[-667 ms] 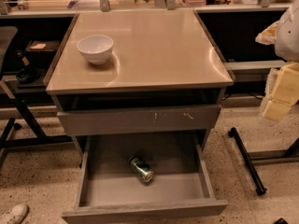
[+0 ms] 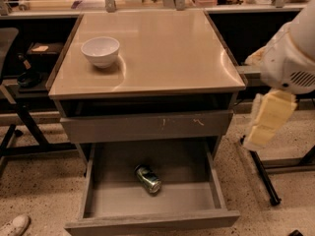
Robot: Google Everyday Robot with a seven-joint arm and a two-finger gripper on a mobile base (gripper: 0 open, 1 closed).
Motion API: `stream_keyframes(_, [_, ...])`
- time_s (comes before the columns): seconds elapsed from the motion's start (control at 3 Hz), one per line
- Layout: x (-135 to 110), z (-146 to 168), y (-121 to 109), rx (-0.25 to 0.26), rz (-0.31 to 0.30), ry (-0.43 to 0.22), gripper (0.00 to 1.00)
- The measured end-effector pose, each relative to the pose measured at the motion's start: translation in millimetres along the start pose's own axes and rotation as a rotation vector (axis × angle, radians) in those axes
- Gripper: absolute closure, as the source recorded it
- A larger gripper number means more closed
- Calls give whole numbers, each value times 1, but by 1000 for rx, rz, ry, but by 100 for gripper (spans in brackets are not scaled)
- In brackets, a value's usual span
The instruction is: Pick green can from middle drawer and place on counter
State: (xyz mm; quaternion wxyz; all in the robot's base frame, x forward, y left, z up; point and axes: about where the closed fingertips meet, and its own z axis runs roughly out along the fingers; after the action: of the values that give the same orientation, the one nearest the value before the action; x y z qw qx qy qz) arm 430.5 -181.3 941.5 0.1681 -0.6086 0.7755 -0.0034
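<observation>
The green can (image 2: 148, 179) lies on its side on the floor of the open middle drawer (image 2: 192, 200), near the middle and slightly left. The drawer is pulled out below the cabinet. The beige counter (image 2: 167, 53) tops the cabinet. My gripper (image 2: 268, 122), pale yellow under a white arm housing, hangs at the right. It is beside the cabinet's right front corner, apart from it, above and right of the can. It holds nothing that I can see.
A white bowl (image 2: 100, 51) stands on the counter's left rear. A shut grey drawer front with yellowish scratches (image 2: 147, 127) sits above the open drawer. Dark table legs (image 2: 261, 176) stand on the speckled floor at the right. Black furniture stands at the left.
My arm and gripper have moved a little left and down, closer to the cabinet's right side. The can, the bowl and the drawer have not moved.
</observation>
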Motion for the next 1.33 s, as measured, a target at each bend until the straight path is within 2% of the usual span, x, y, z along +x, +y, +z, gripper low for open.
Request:
stream_keyframes(0.33, [-28,49,22,-67,-31,-17,0])
stream_keyframes(0.67, [-28,49,22,-67,-31,-17,0])
stream_keyframes(1.0, [-42,85,39,-107,11,-38,0])
stream_keyframes(1.33, [-70,155,58,-163,79,-67,0])
